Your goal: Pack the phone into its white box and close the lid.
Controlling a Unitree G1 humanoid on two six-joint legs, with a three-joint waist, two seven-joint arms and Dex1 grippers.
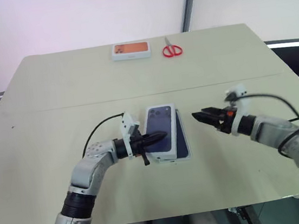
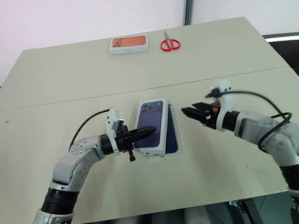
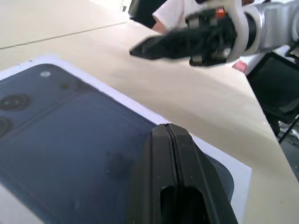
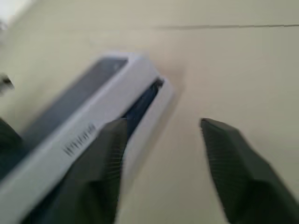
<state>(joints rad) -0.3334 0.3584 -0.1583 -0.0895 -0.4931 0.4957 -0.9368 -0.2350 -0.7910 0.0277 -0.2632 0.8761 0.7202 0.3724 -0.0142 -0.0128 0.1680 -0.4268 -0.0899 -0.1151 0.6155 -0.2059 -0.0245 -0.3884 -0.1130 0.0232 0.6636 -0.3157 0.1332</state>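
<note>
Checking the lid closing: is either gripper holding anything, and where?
Nothing is held. The shut left gripper rests on the lid; the open right gripper is apart from it.

Lid (image 1: 161, 128): smooth white cardboard, dark blue print seen with a slight sheen. Table (image 1: 81, 87): matt beige top, smooth. Left gripper (image 1: 162, 136) fingers: matt black plastic. Right gripper (image 4: 161, 154) pads (image 4: 229, 154): finely ribbed. Scissors (image 1: 172, 49): glossy red plastic handles.
</note>
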